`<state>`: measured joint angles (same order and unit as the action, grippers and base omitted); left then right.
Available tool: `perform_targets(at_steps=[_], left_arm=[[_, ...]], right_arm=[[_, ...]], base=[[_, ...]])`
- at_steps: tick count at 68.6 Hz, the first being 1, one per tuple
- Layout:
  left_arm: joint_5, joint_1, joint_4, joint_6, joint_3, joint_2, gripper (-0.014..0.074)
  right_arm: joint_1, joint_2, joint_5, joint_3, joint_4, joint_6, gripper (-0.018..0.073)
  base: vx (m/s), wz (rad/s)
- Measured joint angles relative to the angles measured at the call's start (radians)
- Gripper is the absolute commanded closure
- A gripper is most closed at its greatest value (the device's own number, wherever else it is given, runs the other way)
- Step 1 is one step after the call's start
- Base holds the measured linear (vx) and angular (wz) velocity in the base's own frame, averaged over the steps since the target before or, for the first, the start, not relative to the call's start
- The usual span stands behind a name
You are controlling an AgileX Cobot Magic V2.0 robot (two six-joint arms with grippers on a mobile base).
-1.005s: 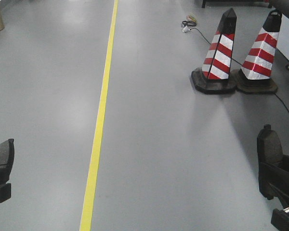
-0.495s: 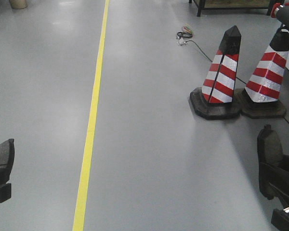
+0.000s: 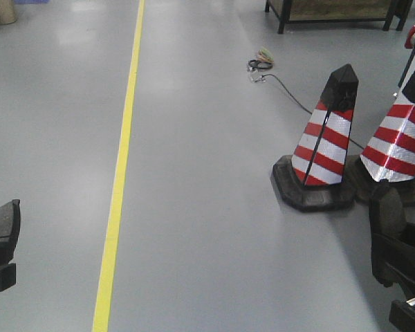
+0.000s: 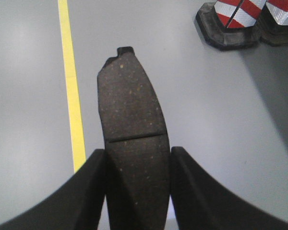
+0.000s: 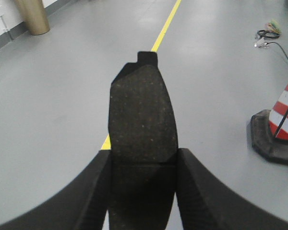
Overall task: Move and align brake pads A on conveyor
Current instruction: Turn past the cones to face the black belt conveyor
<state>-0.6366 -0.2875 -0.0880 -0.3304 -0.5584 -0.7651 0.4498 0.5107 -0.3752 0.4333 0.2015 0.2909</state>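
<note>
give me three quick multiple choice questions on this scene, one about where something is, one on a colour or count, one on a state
1. Where is the yellow floor line relative to the striped cones?
A. to their left
B. between them
C. to their right

2. How many striped cones show in the front view?
A. one
B. two
C. four

3. What is the left gripper doing?
A. hanging open and empty
B. shut on a brake pad
C. gripping a cable

Answers:
1. A, the line runs up the floor left of the nearer cone and the farther cone.
2. B, only those two red and white cones stand there.
3. B, the left wrist view shows its fingers pressed on both sides of the left brake pad; the right gripper likewise clamps the right brake pad.
</note>
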Motion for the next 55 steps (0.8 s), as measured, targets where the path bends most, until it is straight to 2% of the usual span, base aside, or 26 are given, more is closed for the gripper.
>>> perform_targets(at_steps=[25, 55], left_arm=[[0.0, 0.0, 0.0, 0.0, 0.0, 0.0, 0.0521], [0.0, 0.0, 0.0, 0.0, 0.0, 0.0, 0.0521]], right_arm=[[0.0, 0.0, 0.0, 0.0, 0.0, 0.0, 0.0534], [0.0, 0.0, 0.0, 0.0, 0.0, 0.0, 0.0534]], base=[[0.58, -0.28], [0.56, -0.51]])
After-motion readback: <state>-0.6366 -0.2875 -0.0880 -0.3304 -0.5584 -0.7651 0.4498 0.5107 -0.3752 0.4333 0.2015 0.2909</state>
